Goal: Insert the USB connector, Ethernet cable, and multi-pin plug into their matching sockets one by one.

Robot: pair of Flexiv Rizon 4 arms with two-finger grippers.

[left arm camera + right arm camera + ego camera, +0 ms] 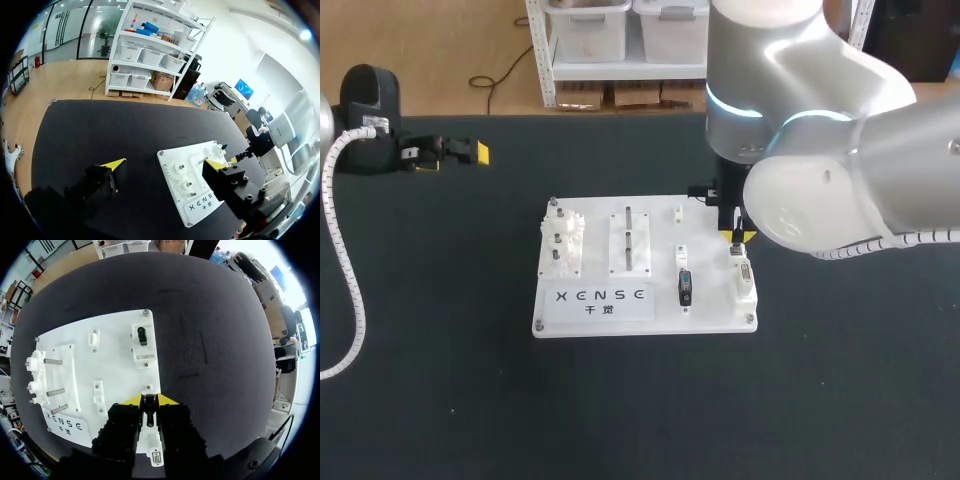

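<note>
Your right tool (150, 401) is over the white board (120, 365), at the edge farthest from the gears (34, 374). Its two yellow-tipped fingers are pressed against a dark plug (148, 414) from both sides, so it is clamped on that plug. The plug stands at the end of a white socket block (152, 444) on the same edge of the board; you cannot tell which kind of plug it is. A second black connector (685, 287) lies in a holder on the board, between the pegs (628, 238) and that socket block. Your left tool (470, 152) hangs over the dark counter (840, 400), well away from the board on the gear side. Its fingers are spread wide apart with nothing held between them.
</note>
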